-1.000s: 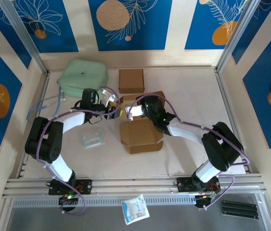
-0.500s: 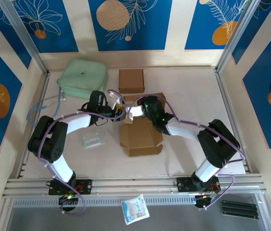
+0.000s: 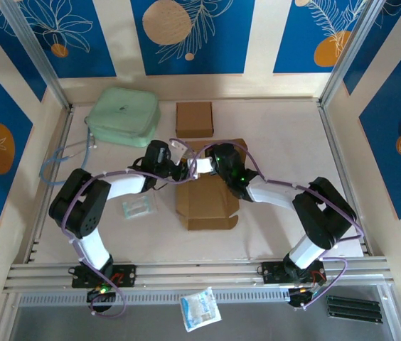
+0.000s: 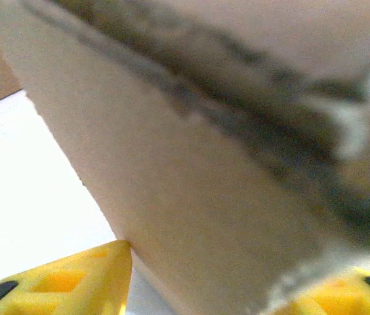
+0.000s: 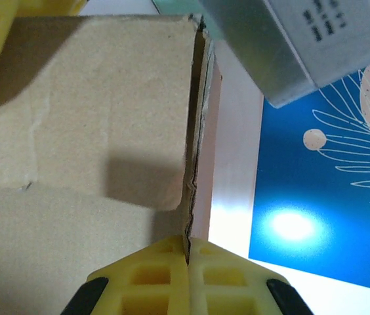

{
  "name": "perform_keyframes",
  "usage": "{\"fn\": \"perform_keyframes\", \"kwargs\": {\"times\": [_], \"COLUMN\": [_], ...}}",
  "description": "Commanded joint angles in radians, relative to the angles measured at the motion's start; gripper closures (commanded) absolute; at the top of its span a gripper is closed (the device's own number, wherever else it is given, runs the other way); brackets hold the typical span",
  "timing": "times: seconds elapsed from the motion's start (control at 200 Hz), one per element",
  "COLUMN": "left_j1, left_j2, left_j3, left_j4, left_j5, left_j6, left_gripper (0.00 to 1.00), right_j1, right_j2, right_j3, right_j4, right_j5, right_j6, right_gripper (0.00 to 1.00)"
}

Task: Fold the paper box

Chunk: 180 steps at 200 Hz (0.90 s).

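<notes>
The brown cardboard paper box (image 3: 207,202) lies part-folded at the middle of the pale table (image 3: 286,142), its far edge lifted where the 2 arms meet. The right gripper (image 5: 187,252) is pinched tight on a thin edge of the box's flap, its 2 yellow fingertips (image 5: 152,266) pressed together on the cardboard. The left gripper (image 4: 205,289) has its yellow fingers (image 4: 67,282) apart with a cardboard panel between them, touching the left one; whether they squeeze it I cannot tell. Behind the box stand a small closed brown carton (image 3: 194,118) and a mint-green zipped pouch (image 3: 122,114). A small clear packet (image 3: 138,206) lies just left of the box.
</notes>
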Motion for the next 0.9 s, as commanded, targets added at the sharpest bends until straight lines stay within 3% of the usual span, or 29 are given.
{"fn": "perform_keyframes", "kwargs": {"times": [0.0, 0.225, 0.375, 0.43, 0.54, 0.59, 0.725, 0.825, 0.895], "left_j1": [-0.010, -0.019, -0.043, -0.057, -0.079, -0.084, -0.086, -0.085, -0.086], "left_j2": [0.004, 0.013, 0.034, 0.039, 0.051, 0.058, 0.064, 0.061, 0.054], "left_j3": [-0.049, -0.078, -0.069, -0.065, -0.049, -0.042, -0.018, 0.004, 0.018], "left_j4": [0.090, 0.170, 0.189, 0.190, 0.189, 0.191, 0.193, 0.198, 0.204], "left_j5": [-0.082, -0.124, -0.217, -0.265, -0.347, -0.356, -0.353, -0.344, -0.336], "left_j6": [-0.020, -0.066, -0.116, -0.132, -0.158, -0.166, -0.173, -0.160, -0.145], "left_gripper": [0.53, 0.54, 0.61, 0.66, 0.87, 0.90, 0.88, 0.66, 0.64], "right_j1": [0.023, 0.030, 0.035, 0.037, 0.044, 0.047, 0.048, 0.049, 0.049], "right_j2": [-0.015, -0.022, -0.025, -0.027, -0.030, -0.030, -0.035, -0.039, -0.039], "right_j3": [-0.036, -0.038, -0.040, -0.041, -0.047, -0.049, -0.060, -0.064, -0.069], "right_j4": [-0.024, -0.029, -0.027, -0.025, -0.024, -0.023, -0.016, -0.027, -0.028], "right_j5": [-0.013, -0.008, -0.003, 0.000, 0.005, 0.009, 0.015, 0.012, 0.013], "right_j6": [0.024, 0.040, 0.046, 0.053, 0.065, 0.067, 0.074, 0.089, 0.092], "right_gripper": [1.00, 1.00, 1.00, 1.00, 1.00, 1.00, 1.00, 1.00, 1.00]}}
